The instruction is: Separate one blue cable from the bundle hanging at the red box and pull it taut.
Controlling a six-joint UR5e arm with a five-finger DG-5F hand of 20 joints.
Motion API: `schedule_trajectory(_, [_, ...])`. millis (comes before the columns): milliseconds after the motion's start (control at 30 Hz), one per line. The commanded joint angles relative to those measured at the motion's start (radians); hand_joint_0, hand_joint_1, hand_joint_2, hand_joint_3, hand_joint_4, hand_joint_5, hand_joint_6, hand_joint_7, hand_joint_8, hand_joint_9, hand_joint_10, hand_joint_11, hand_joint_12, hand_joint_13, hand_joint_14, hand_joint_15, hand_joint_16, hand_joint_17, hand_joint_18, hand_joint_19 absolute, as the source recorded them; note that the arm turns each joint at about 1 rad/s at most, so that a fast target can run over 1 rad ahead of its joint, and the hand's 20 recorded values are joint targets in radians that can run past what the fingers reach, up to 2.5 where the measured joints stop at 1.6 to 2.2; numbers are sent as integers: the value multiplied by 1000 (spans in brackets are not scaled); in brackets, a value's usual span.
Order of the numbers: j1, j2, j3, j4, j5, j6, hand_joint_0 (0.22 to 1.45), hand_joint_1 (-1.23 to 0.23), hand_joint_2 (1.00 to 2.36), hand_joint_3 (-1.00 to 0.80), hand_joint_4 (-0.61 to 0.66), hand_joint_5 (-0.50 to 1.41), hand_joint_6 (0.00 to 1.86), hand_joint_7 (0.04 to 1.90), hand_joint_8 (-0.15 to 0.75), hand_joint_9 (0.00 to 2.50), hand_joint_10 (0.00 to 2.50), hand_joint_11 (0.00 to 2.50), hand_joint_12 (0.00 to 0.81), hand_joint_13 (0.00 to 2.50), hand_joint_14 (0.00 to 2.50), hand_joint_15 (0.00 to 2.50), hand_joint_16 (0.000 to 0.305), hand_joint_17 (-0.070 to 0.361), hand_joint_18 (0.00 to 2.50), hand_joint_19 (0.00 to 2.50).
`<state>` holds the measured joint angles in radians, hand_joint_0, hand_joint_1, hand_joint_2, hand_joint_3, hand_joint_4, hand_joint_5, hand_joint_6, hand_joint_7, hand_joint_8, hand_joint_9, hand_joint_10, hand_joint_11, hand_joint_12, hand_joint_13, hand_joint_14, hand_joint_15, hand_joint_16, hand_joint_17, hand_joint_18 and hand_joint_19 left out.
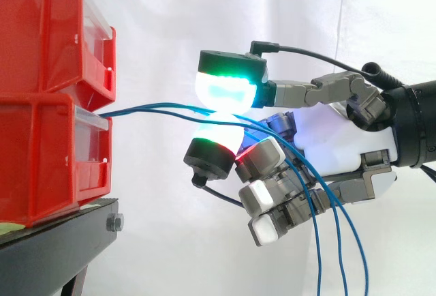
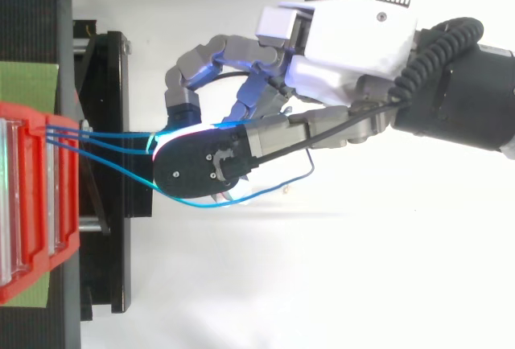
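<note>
Blue cables (image 1: 146, 108): a small bundle leaving the front of the lower red box (image 1: 48, 153), ahead of the fingertips, and running straight to the hand (image 1: 327, 139). Past the pinch the strands drape over the curled lower fingers and hang down below the palm.

Hand: two opposed pads (image 1: 228, 86) closed on the bundle. The other fingers are curled underneath and grip nothing.

Pinch content: at least one strand. Whether one alone or several lie between the pads cannot be made out.

Slack: in the top view a loose strand (image 2: 201, 203) bows out wide to one side of the pinching pads. The stretch between box and pads looks nearly straight but not tight.

Black stand (image 1: 61, 241): under the box, ahead of and below the hand.

Step in hand: grasp made, separation apparently partial, tautening not yet done.

Next move calls for a firm pinch and a steady draw away from the box along the strand's line, so the unheld strands drop clear. The pull should be gentle, so the strand does not slip through the pads.
</note>
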<state>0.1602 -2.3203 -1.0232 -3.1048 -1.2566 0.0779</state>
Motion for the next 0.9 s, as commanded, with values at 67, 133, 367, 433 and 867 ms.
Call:
schedule_trajectory(67, [-1, -1, -2, -8, -3, 0, 815, -888, 1000, -500, 73, -191, 924, 1199, 370, 1101, 19, 1188, 362, 1010, 24, 658, 45, 101, 860, 552])
schedule_trajectory(133, [1, -1, 0, -12, 0, -1, 812, -909, 1000, -500, 83, -184, 924, 1226, 370, 1120, 19, 1198, 355, 1011, 25, 659, 45, 101, 867, 525])
schedule_trajectory(367, [1, -1, 0, -9, 0, -1, 658, -962, 1000, -500, 133, -157, 914, 1225, 371, 1160, 20, 1227, 353, 1025, 26, 672, 44, 98, 871, 543])
schedule_trajectory(433, [1, 1, 0, -11, 0, -1, 591, -977, 1000, -500, 137, -154, 912, 1203, 378, 1174, 23, 1224, 355, 1035, 25, 682, 44, 99, 882, 552])
schedule_trajectory(867, [-1, 32, 0, -24, 2, -23, 632, -433, 1000, -500, 162, -153, 862, 1148, 393, 1224, 20, 1159, 382, 1098, 24, 692, 46, 104, 945, 652])
